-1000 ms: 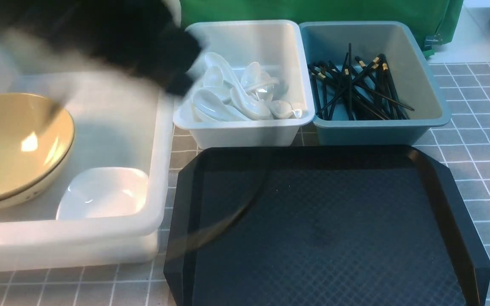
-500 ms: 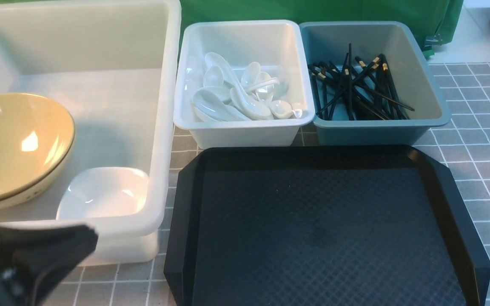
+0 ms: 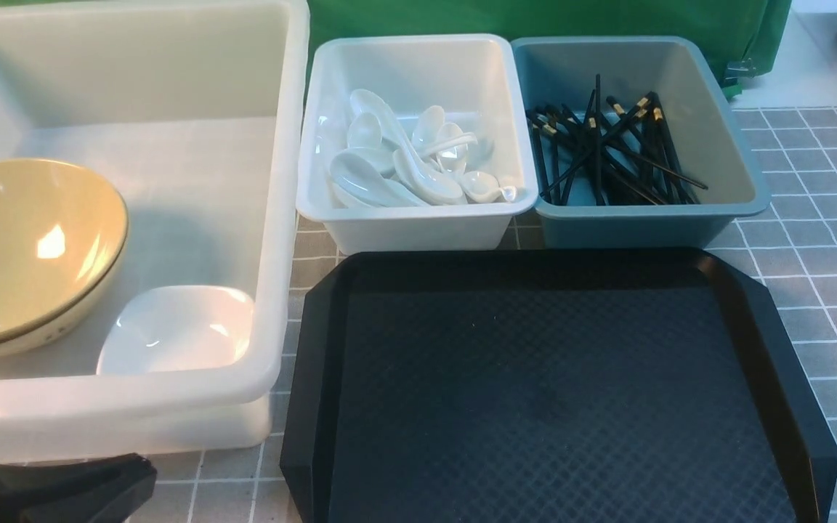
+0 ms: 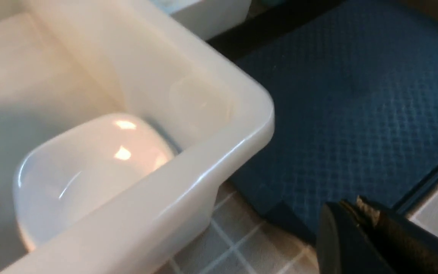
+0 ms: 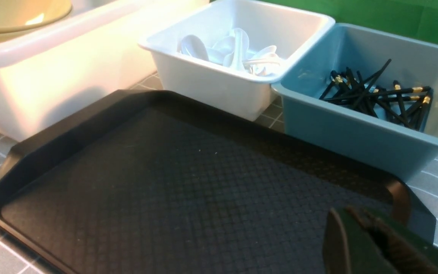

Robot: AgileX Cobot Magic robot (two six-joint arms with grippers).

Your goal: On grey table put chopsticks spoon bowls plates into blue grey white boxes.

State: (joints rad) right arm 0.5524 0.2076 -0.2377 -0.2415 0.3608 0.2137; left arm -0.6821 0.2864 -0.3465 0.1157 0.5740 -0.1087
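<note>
On the grey table, the big whitish tub holds stacked yellow bowls and a small white plate, which also shows as the plate in the left wrist view. Several white spoons lie in the white bin. The blue-grey bin contains several black chopsticks. My left gripper is shut and empty, low at the near left by the tub's front corner. The right gripper is shut and empty over the tray's near right corner.
A black diamond-textured tray lies in front of the two small bins, with nothing on it. A green cloth hangs behind the bins. Bare grid table shows to the right of the tray.
My left arm has pulled back from over the tub and spoon bin down to the near left corner of the front view. The right gripper's edge has appeared at the far right.
</note>
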